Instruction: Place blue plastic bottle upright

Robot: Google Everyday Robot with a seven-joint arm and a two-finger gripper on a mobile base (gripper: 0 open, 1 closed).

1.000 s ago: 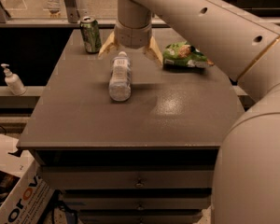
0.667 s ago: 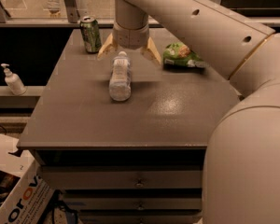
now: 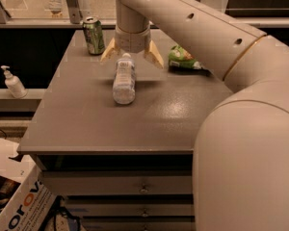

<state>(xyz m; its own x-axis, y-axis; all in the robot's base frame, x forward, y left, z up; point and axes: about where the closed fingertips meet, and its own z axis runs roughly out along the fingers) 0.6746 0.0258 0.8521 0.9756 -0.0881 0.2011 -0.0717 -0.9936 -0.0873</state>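
Observation:
The blue plastic bottle [image 3: 124,79] lies on its side on the grey table [image 3: 86,124], white cap pointing away toward the back, base toward me. My gripper [image 3: 131,57] hangs straight above the cap end, open, with one pale finger on each side of the bottle's neck [image 3: 109,53]. The fingers do not hold the bottle. The arm sweeps in from the upper right and covers the right side of the view.
A green drink can [image 3: 94,35] stands upright at the table's back left. A green snack bag [image 3: 184,59] lies at the back right. A white pump dispenser [image 3: 13,83] stands on a lower ledge to the left. Drawers lie below the table front; a cardboard box [image 3: 17,206] sits at bottom left.
The arm and gripper have shifted slightly left and lower over the bottle's cap end. The bottle has not moved.

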